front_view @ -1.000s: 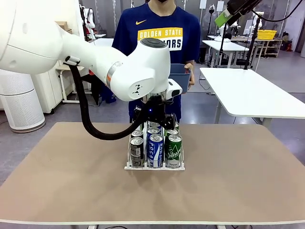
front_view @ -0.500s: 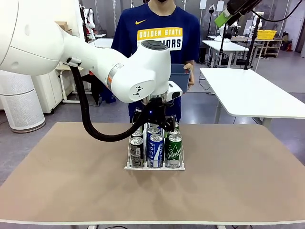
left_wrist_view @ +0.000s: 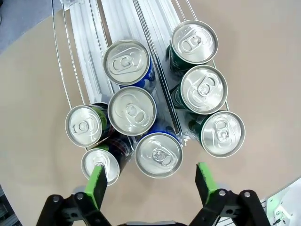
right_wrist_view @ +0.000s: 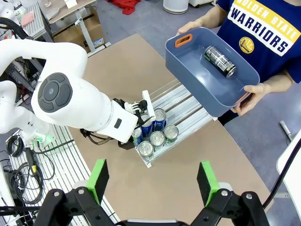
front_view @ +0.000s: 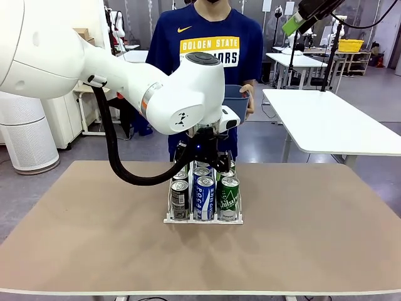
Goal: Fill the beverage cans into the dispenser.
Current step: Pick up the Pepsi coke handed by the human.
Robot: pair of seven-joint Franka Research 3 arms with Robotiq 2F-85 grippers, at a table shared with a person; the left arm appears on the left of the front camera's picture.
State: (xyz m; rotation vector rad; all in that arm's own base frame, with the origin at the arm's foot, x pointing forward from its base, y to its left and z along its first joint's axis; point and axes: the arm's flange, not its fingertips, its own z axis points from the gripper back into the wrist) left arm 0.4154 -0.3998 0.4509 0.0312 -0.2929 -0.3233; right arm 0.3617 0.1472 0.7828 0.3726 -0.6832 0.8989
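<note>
Bright, even light from above leaves only faint shadows on the table (front_view: 313,238). The tops of the cans (left_wrist_view: 132,110) gleam mildly; both wrist views bend at the edges.

Blue-grey bin (right_wrist_view: 211,84) held by person (front_view: 210,47), beyond left gripper (left_wrist_view: 150,173); tan table (front_view: 313,238) beneath it; white table (front_view: 332,119) off right.
</note>
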